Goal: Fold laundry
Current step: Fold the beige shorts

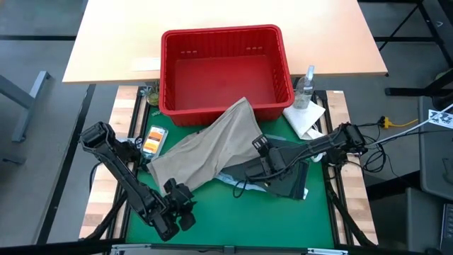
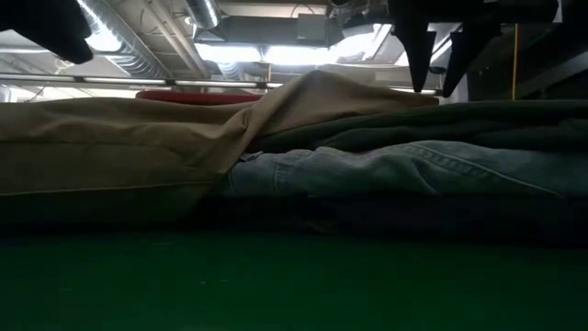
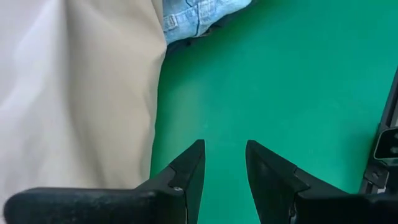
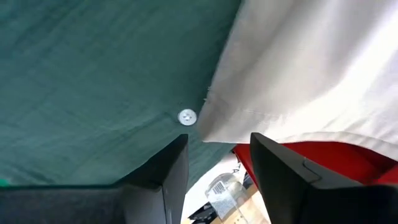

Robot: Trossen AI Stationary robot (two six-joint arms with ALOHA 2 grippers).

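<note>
The laundry lies heaped on the green mat [image 1: 226,219]. A beige khaki piece [image 1: 205,149] stretches from the red basket's front rim [image 1: 212,112] toward the near left. A dark olive green piece [image 1: 287,177] with a white button [image 4: 186,116] lies to its right. Light blue denim [image 2: 404,170] shows beneath both. My right gripper [image 4: 217,140] stands open just above the place where the khaki edge [image 4: 249,115] meets the green piece. My left gripper [image 3: 225,149] hangs open over bare mat beside the khaki piece's near edge [image 3: 146,112], with nothing between its fingers.
The red basket [image 1: 225,49] stands at the mat's far edge. A clear spray bottle [image 1: 306,86] and a small white cloth [image 1: 306,117] sit at the far right. An orange packet [image 1: 153,139] lies at the left. Bare mat stretches along the near edge.
</note>
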